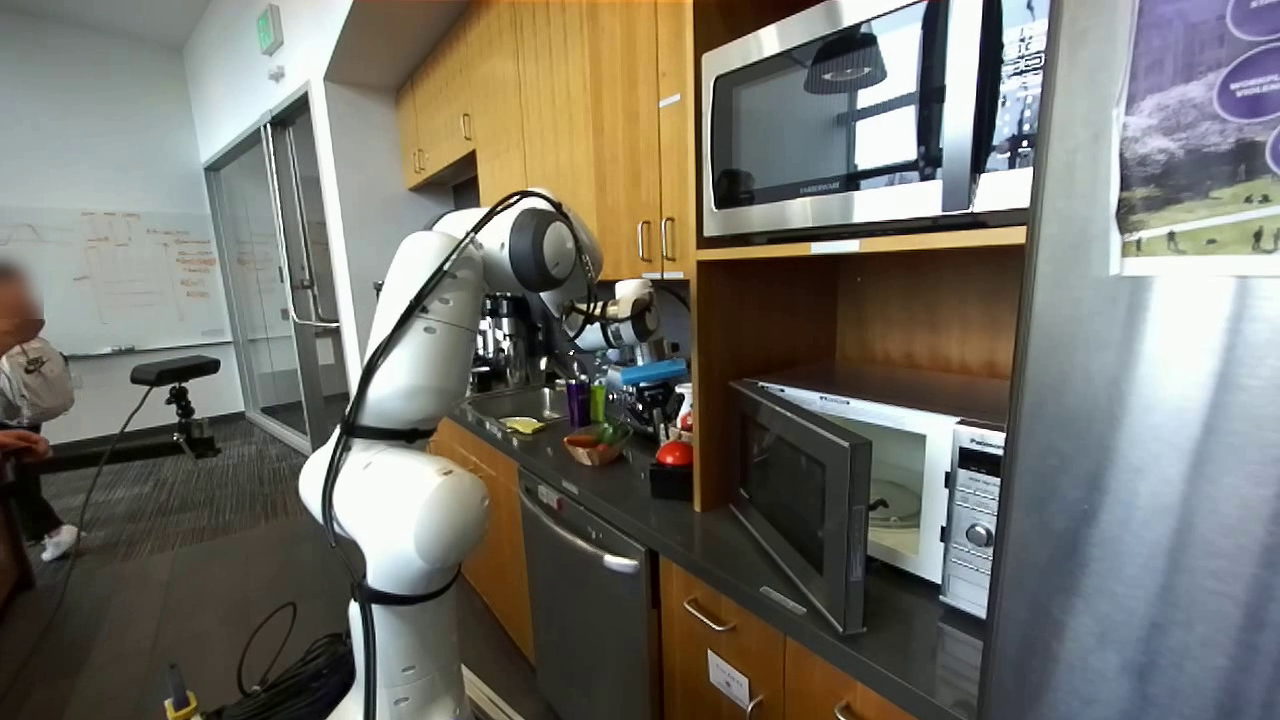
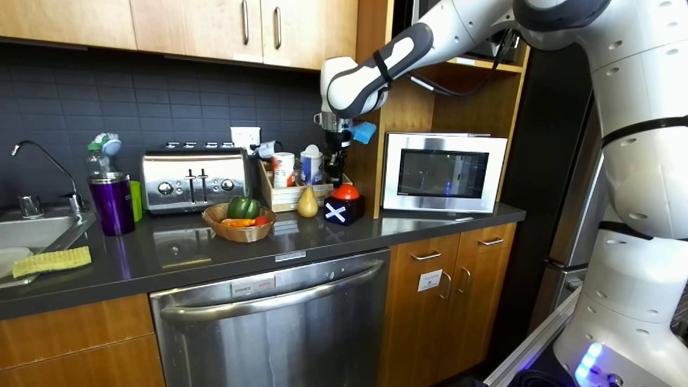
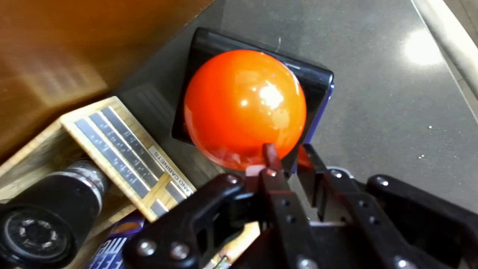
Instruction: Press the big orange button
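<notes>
The big orange-red dome button (image 2: pixel 346 192) sits on a black box base (image 2: pixel 344 211) with a white X on its front. It stands on the dark counter against the wooden cabinet side, and it also shows in an exterior view (image 1: pixel 675 453). In the wrist view the dome (image 3: pixel 244 108) fills the upper middle. My gripper (image 3: pixel 287 149) points down, its fingers partly open with a narrow empty gap. One fingertip overlaps the dome's lower right edge in that view. In an exterior view the gripper (image 2: pixel 336 180) is just above and beside the dome; I cannot tell whether they touch.
A wooden crate (image 2: pixel 285 200) with canisters stands behind the gripper. A yellow pear (image 2: pixel 307 203) and a vegetable basket (image 2: pixel 240 231) are beside the base. The wooden cabinet side (image 3: pixel 74 41) rises close to the button. A microwave door (image 1: pixel 800 500) stands open.
</notes>
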Controlling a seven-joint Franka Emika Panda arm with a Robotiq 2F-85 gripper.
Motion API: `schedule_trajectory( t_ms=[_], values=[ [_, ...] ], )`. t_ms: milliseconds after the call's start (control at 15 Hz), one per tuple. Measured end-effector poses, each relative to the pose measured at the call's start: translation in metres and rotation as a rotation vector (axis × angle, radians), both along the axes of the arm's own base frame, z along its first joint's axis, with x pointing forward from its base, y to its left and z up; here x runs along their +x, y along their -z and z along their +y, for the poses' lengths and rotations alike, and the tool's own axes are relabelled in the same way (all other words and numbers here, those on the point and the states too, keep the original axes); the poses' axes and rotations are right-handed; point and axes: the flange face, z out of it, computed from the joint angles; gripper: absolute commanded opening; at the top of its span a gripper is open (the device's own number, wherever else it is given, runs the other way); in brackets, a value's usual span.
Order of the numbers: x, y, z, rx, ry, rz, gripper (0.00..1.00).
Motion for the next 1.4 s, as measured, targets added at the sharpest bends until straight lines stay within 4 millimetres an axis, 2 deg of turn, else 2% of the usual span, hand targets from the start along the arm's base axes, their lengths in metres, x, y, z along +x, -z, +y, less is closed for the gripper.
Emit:
schedule_trajectory(
  t_ms=[933,1400],
  values=[
    [0.004,0.003,-0.015,-0.063,-0.038,-0.004,0.00],
    [0.005,0.002,-0.015,-0.056,-0.035,-0.003,0.00]
  ],
)
